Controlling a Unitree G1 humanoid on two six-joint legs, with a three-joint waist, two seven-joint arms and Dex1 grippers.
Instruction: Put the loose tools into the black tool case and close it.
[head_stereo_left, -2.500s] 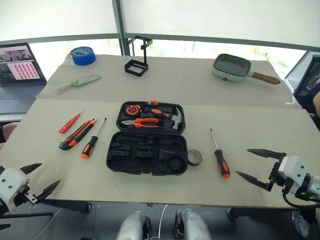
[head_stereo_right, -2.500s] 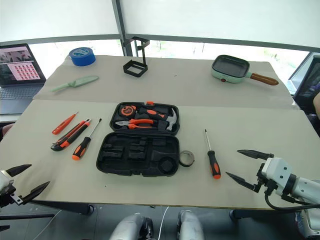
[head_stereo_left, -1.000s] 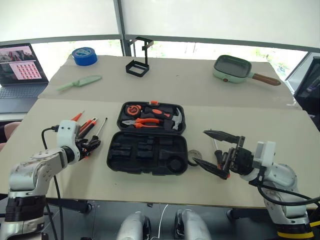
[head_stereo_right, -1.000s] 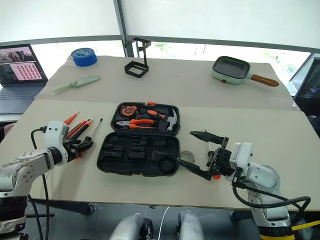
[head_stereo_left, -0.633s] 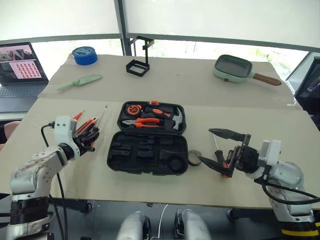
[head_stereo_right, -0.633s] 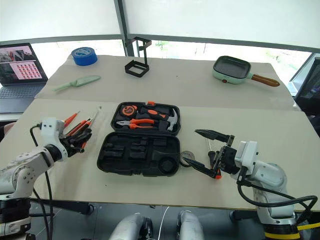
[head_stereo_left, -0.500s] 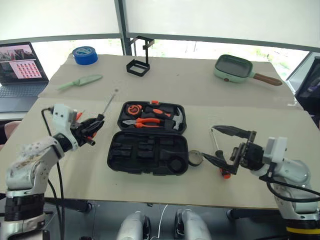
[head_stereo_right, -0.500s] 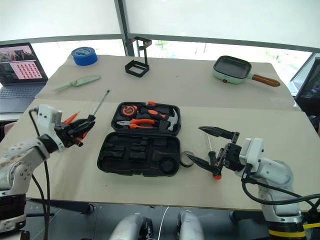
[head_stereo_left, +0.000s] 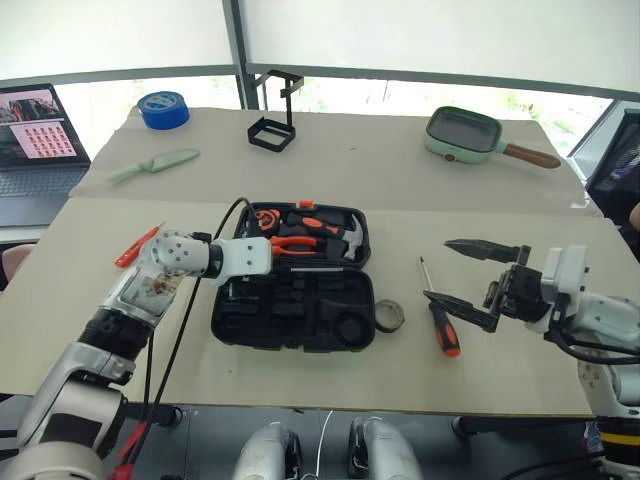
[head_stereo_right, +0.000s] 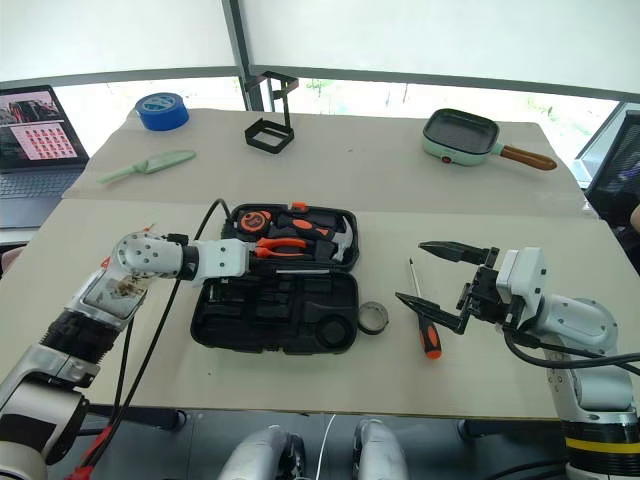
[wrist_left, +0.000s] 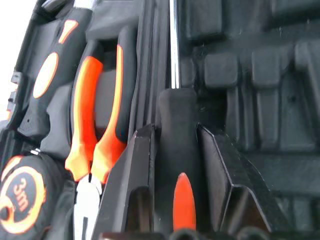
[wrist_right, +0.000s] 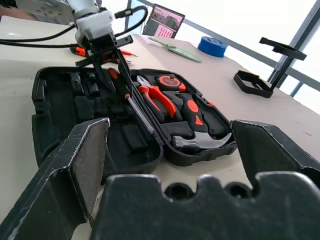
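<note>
On the tan table (head_stereo_left: 300, 380) the case (head_stereo_left: 295, 305) lies open. Over its hinge, the left gripper (wrist_right: 107, 67) clamps a screwdriver (wrist_left: 175, 130). It should settle the tool level into a slot before letting go. The left wrist view shows the shaft along the hinge. Right of the case, the right gripper (head_stereo_left: 475, 275) gapes empty.

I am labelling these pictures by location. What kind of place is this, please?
Probably a test or demonstration room, not a real workshop: a beige cloth-covered table beside large bright windows, an open laptop computer, and mixed props such as a pale green frying pan.
</note>
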